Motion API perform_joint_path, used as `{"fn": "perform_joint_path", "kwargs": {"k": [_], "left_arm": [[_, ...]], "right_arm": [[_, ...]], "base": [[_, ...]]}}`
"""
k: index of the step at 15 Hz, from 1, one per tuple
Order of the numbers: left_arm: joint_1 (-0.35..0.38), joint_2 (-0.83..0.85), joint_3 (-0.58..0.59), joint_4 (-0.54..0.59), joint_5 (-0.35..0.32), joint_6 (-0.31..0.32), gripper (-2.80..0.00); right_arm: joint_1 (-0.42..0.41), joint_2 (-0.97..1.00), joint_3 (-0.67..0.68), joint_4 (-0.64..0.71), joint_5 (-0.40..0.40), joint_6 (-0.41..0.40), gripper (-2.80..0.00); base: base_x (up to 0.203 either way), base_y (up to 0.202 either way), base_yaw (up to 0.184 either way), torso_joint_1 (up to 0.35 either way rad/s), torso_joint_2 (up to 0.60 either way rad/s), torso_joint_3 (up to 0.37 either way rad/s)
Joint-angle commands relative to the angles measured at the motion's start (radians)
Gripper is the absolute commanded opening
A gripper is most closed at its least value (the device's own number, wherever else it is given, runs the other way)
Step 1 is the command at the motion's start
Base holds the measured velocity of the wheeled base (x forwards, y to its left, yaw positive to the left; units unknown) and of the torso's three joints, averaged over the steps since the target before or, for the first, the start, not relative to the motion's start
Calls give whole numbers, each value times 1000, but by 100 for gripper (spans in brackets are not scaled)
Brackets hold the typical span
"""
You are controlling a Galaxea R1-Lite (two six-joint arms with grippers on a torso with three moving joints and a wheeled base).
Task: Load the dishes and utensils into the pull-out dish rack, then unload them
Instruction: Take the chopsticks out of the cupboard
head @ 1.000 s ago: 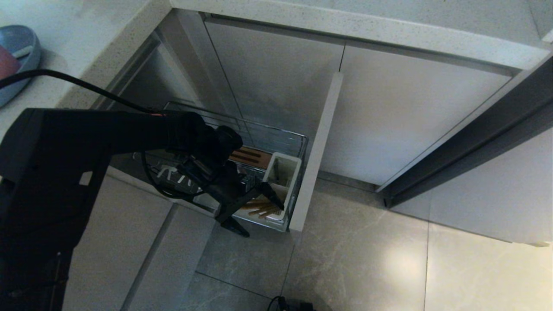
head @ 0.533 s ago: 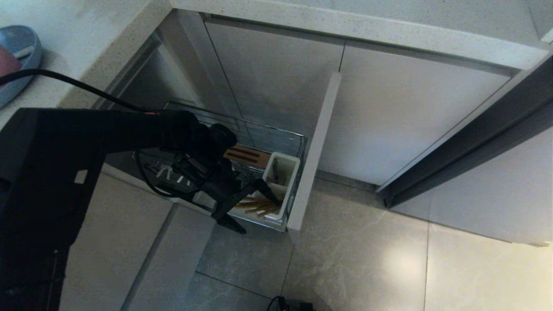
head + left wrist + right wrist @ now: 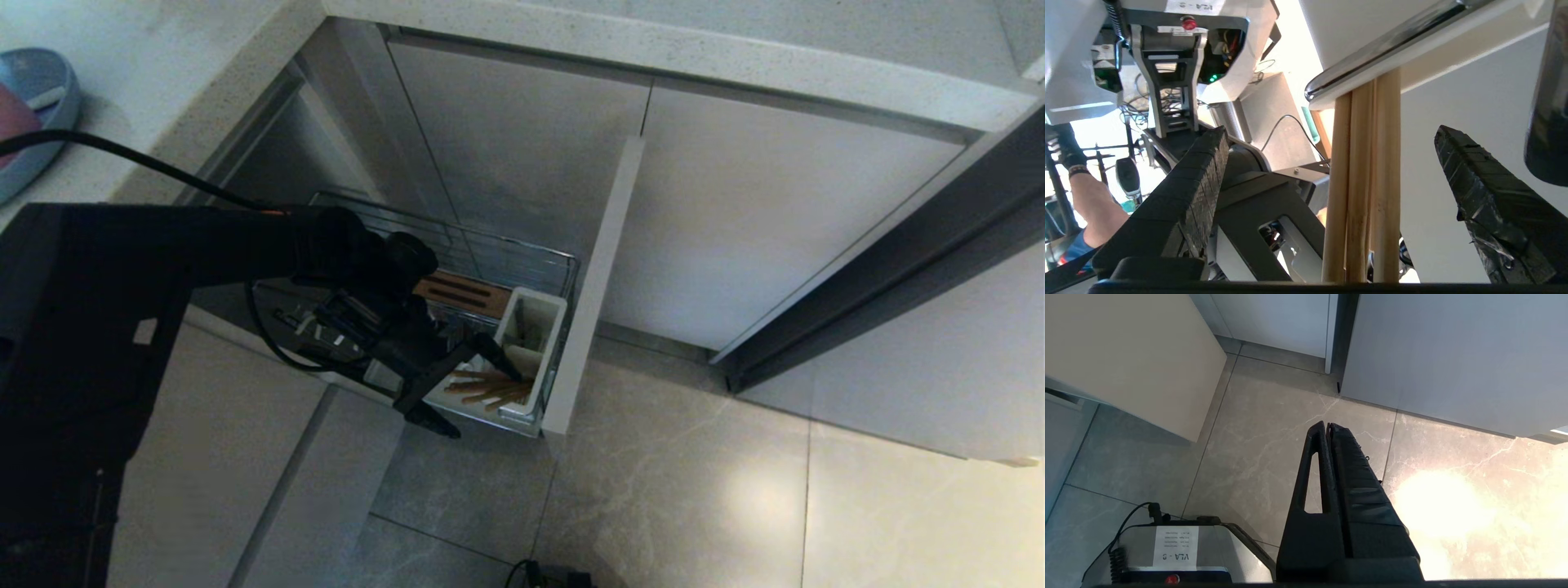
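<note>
- Right gripper [image 3: 1327,426] parked low over the grey floor tiles [image 3: 1274,433], fingers pressed together, gripping nothing.
- Left gripper [image 3: 467,384] reaching down into the pulled-out dish rack [image 3: 522,253], fingers spread wide apart, one on each side of the chopsticks [image 3: 490,389], not clamped on them.
- Chopsticks bunched together, leaning in the white utensil caddy [image 3: 545,314] at the front end of the rack, right behind the beige front panel [image 3: 596,278]. From the left wrist view, sticks [image 3: 1361,183] between the two fingers [image 3: 1200,171], nearer the right-hand one.
- Slotted wooden strip [image 3: 457,290] just behind the caddy, inside the chrome wire.
- Way up on the tabletop [image 3: 163,49], far left: light-blue plate [image 3: 49,90] with the pink bowl [image 3: 15,122] sitting in it, both cut by the edge.
- Somebody's arm [image 3: 1090,204] in the background of the left wrist view.
</note>
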Motion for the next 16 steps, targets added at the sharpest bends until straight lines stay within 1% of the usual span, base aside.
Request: {"fn": "perform_joint_path", "kwargs": {"k": [1, 4, 5, 16], "left_arm": [[-1, 7, 0, 5, -6, -3, 0], [-2, 7, 0, 5, -6, -2, 0], [-2, 7, 0, 6, -6, -2, -280], [-8, 9, 2, 26, -6, -2, -280]], "right_arm": [[0, -1, 0, 0, 0, 0, -280], [0, -1, 0, 0, 0, 0, -280], [0, -1, 0, 0, 0, 0, -280], [0, -1, 0, 0, 0, 0, -280]], "base": [[0, 0, 0, 0, 0, 0], [0, 0, 0, 0, 0, 0], [0, 0, 0, 0, 0, 0], [0, 0, 0, 0, 0, 0]]}}
